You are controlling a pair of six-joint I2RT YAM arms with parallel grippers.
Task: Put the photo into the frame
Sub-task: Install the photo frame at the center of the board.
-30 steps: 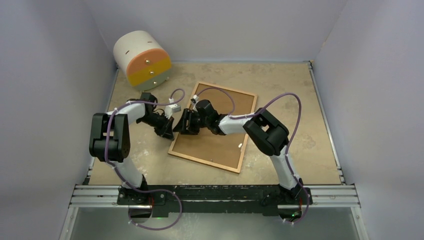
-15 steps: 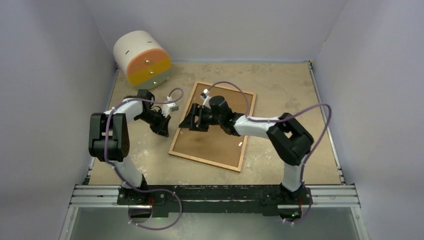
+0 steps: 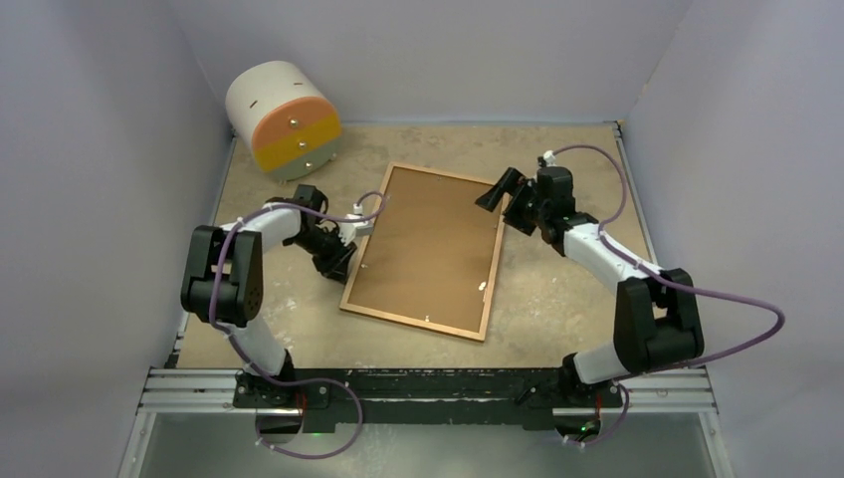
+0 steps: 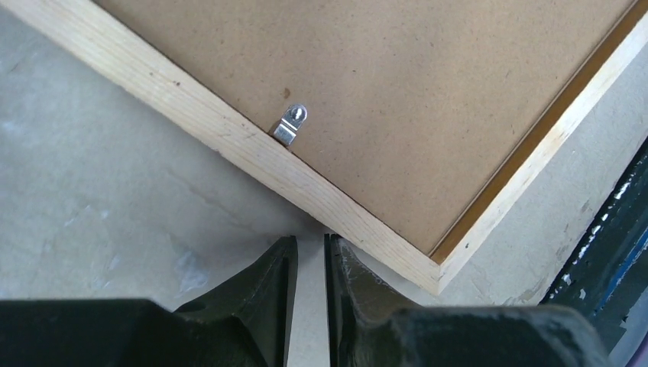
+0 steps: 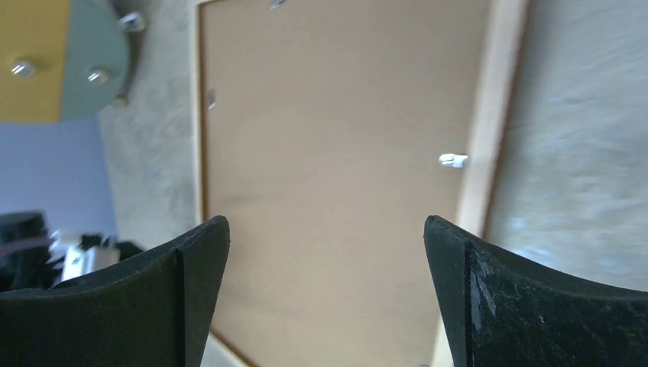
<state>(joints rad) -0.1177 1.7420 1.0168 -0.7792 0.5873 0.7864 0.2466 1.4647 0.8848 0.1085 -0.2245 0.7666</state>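
The frame (image 3: 413,322) lies face down mid-table, its pale wooden rim around the brown backing board (image 3: 428,249). The photo is hidden. My left gripper (image 3: 343,261) sits low on the table at the frame's left edge. In the left wrist view its jaws (image 4: 311,238) stand almost together with nothing between them, tips just short of the rim (image 4: 229,138), near a metal clip (image 4: 290,124). My right gripper (image 3: 495,194) hovers over the frame's far right corner. In the right wrist view it (image 5: 327,229) is wide open and empty above the board (image 5: 328,138).
A white cylinder with orange and yellow drawers (image 3: 284,119) stands at the back left; it also shows in the right wrist view (image 5: 53,61). Another clip (image 5: 452,160) sits on the frame's right rim. Grey walls enclose the table on three sides.
My right arm has swung from the frame's left side across to its far right corner, and the gripper is now open. My left gripper has turned slightly at the frame's left edge.
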